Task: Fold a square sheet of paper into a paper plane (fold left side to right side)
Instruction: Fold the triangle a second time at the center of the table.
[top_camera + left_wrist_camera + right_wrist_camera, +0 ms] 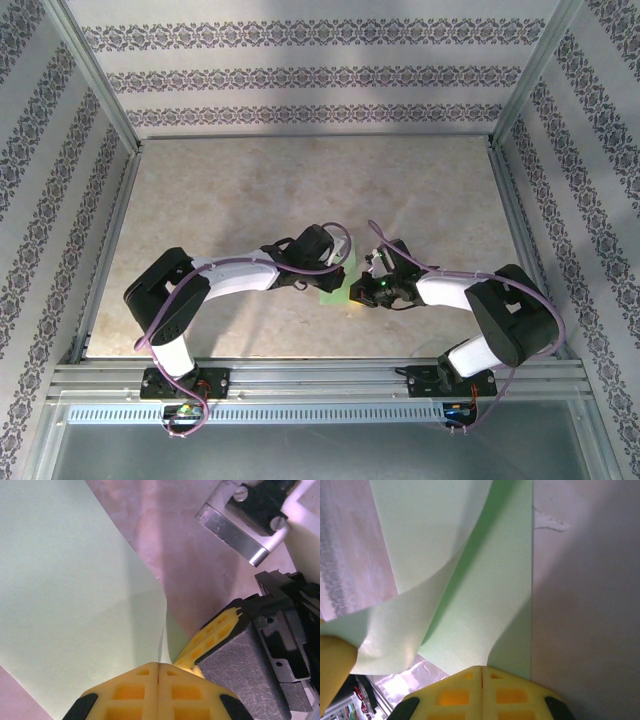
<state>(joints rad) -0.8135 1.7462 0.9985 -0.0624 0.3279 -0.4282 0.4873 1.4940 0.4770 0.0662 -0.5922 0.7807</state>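
The square sheet of paper (485,595) sits mid-surface (230,200) between your 2 arms, 1 flap curled up. It looks light, limp and easily creased, so hold it by the edges. The left gripper (158,667) has its jaws pinched on that flap's edge; the right gripper (481,669) has its jaws closed at the flat layer.

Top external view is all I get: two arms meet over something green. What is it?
Observer: A square sheet of paper, pale green; one side curls up off the flat part.
Operator: Who lifts it?
Observer: The left end effector, its yellow fingers shut on the curled edge.
Operator: And the other one?
Observer: The right end effector is shut too, its tips at the flat layer's edge.
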